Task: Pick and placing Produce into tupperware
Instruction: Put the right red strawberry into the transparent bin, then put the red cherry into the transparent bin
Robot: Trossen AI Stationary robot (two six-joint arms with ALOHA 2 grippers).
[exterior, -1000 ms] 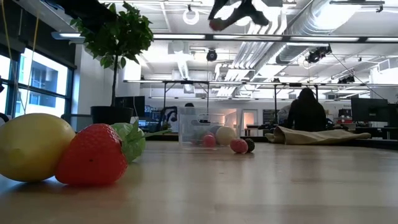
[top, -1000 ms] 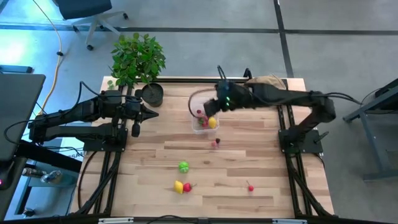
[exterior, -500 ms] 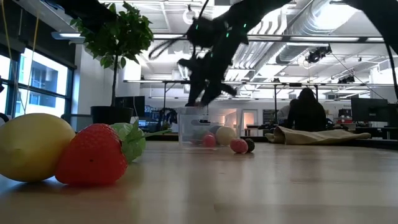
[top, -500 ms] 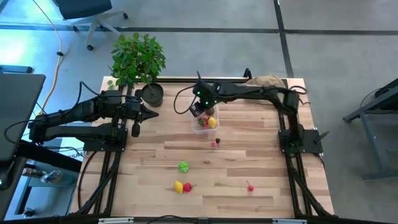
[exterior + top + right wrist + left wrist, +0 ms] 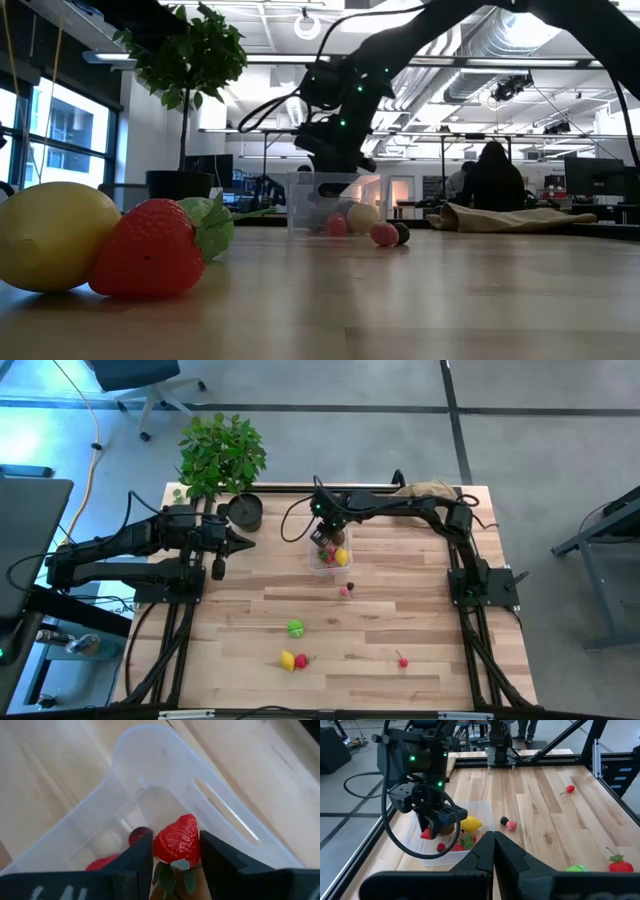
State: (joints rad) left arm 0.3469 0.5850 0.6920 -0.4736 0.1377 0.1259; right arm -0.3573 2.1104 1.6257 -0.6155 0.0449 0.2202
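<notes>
The clear tub (image 5: 328, 556) stands at the table's far middle with a yellow lemon (image 5: 342, 557) and red berries in it. My right gripper (image 5: 326, 538) hangs over its open top, shut on a red strawberry (image 5: 177, 842); it also shows in the low view (image 5: 335, 170) and left wrist view (image 5: 437, 826). My left gripper (image 5: 248, 541) is shut and empty, left of the tub. On the bare table lie a pink and a dark ball (image 5: 346, 590), a green round fruit (image 5: 295, 628), a lemon with a strawberry (image 5: 292, 660) and a red cherry (image 5: 402, 660). My right gripper pinches the strawberry's two sides (image 5: 160, 845) between its two fingers (image 5: 142, 852). The fingers point down from above. The strawberry's tip points away from the gripper into the tub (image 5: 150, 775), its green leaves toward the gripper. Whether it touches the tub's floor I cannot tell.
A leafy plant (image 5: 222, 452) and its black pot (image 5: 245, 512) stand at the far left corner. A tan paper bag (image 5: 430, 490) lies at the far right. The low view shows the near lemon (image 5: 50, 235) and strawberry (image 5: 150, 250) close up, and a person (image 5: 490, 175) in the room behind.
My right gripper, holding the red strawberry, has gone from high above the table toward the table's left edge and down to the tub's open top. The strawberry stays between its fingers. The other produce has not moved.
</notes>
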